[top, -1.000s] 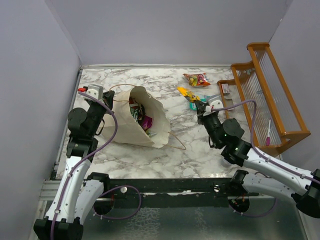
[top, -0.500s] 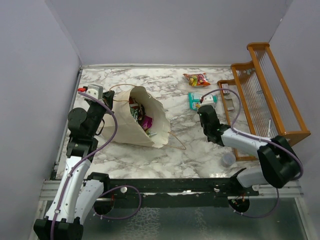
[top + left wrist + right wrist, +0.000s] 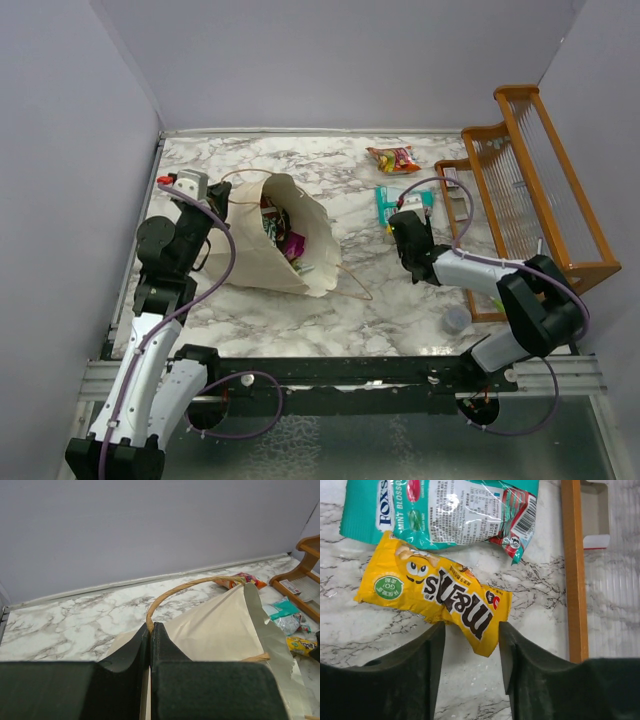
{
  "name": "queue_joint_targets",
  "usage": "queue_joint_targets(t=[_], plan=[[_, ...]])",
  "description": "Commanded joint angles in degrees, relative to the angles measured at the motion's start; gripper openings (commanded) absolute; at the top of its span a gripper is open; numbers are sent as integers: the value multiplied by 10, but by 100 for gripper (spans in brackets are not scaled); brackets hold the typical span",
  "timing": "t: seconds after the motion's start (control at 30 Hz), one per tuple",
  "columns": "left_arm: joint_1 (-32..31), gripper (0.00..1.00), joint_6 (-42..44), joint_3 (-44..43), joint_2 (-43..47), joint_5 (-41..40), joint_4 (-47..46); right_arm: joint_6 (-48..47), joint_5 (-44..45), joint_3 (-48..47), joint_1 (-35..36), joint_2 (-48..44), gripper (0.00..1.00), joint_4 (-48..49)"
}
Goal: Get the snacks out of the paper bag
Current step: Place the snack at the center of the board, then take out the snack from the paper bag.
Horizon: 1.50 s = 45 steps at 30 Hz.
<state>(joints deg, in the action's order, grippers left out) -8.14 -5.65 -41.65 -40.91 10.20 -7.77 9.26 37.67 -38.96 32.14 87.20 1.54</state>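
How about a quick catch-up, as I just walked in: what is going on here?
Two robot arms are emptying a paper bag. The left gripper is shut on the bag's tan handle. The right gripper is open over a yellow M&M's packet, which lies on the marble table beside a teal packet. An orange packet lies farther back. More snacks show inside the bag.

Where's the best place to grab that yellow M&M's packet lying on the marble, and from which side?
Grip the M&M's packet across its narrow width at the crumpled lower-right end, coming straight down from above. It lies flat and slanted, its other end against the teal packet; this free end sits between the right arm's open fingers, so it is probably easiest.
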Motion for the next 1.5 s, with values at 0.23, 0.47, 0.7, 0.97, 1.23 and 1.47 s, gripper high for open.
queue_joint_targets(t=[0.23,0.47,0.7,0.97,1.23,1.47], plan=[[-11,0,-72,26,92,113,105,-42,-298,22,-3,-177,71,23],[-11,0,-108,61,174,146,179,-84,-587,73,12,-292,73,92],[-11,0,-116,57,180,126,202,-182,-717,139,113,-366,67,178],[-19,0,-96,36,155,76,238,-332,-586,106,288,-275,53,202],[-21,0,-129,39,195,21,262,-356,-387,36,324,-141,33,192],[-21,0,-163,41,196,68,272,-361,-402,-6,347,-63,28,218]])
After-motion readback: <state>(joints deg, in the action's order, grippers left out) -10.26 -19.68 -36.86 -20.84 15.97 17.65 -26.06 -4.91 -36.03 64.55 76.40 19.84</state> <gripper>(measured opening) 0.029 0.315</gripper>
